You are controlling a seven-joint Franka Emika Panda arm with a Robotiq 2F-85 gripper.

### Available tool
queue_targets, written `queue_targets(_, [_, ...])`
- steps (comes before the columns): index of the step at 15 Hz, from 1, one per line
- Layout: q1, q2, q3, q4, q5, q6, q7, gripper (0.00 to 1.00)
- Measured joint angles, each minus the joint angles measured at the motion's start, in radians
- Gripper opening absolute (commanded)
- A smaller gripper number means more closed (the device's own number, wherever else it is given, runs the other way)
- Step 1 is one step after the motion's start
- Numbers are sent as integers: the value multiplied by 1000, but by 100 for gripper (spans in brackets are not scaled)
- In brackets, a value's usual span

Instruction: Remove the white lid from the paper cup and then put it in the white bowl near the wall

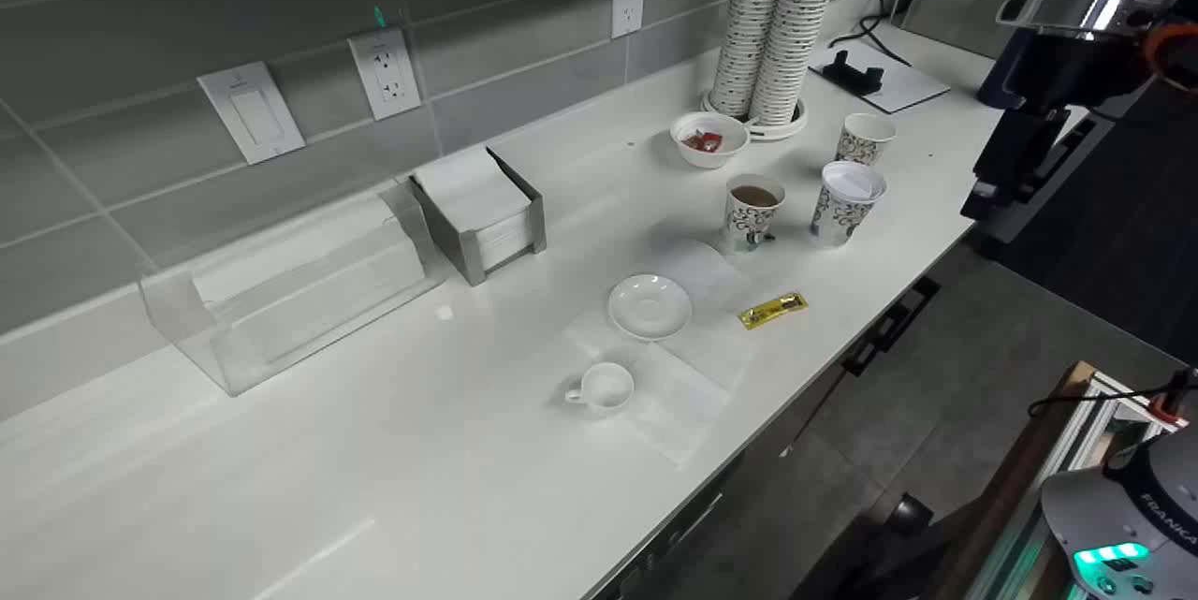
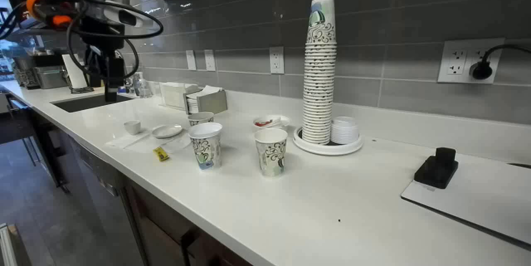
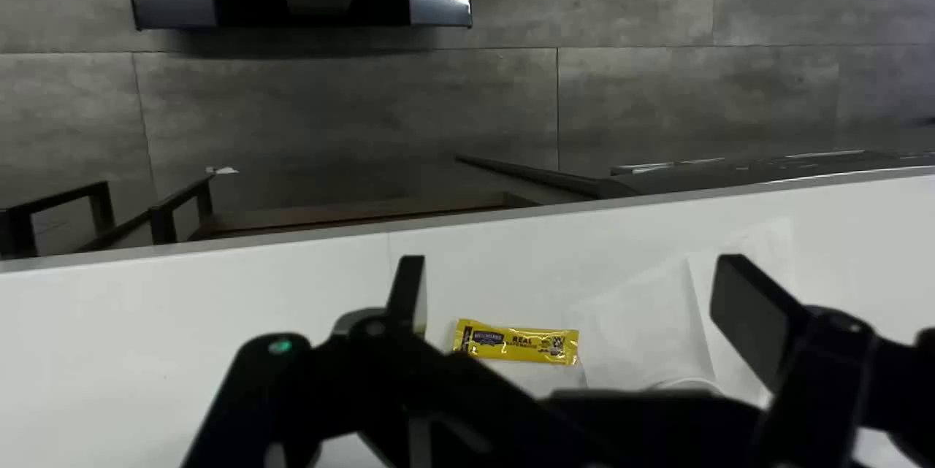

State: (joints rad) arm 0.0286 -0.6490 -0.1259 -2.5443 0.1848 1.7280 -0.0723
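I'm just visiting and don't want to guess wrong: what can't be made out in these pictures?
What the lidded cup holds: its white lid covers it in both exterior views.
Smallest print on the yellow packet: too tiny and blurred in the wrist view.
Most of a curved white object: hidden behind the claw in the wrist view.
The rest of the robot's arm: cut off by the right edge in an exterior view.

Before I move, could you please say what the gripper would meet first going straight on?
The gripper would likely meet the white countertop beside the yellow mayonnaise packet, or perhaps the packet itself; depth is unclear.
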Motion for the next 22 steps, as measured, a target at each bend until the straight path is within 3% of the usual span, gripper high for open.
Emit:
queue_targets(7, [-6,0,3,0,4,6,6,100])
queue_targets(16, [-214,109,-17,-7,-29,411,152,100])
queue_targets(21, [-235,285,-12,2,-29,621,298,100])
queue_targets(22, [-235,320,-10,8,-29,636,317,95])
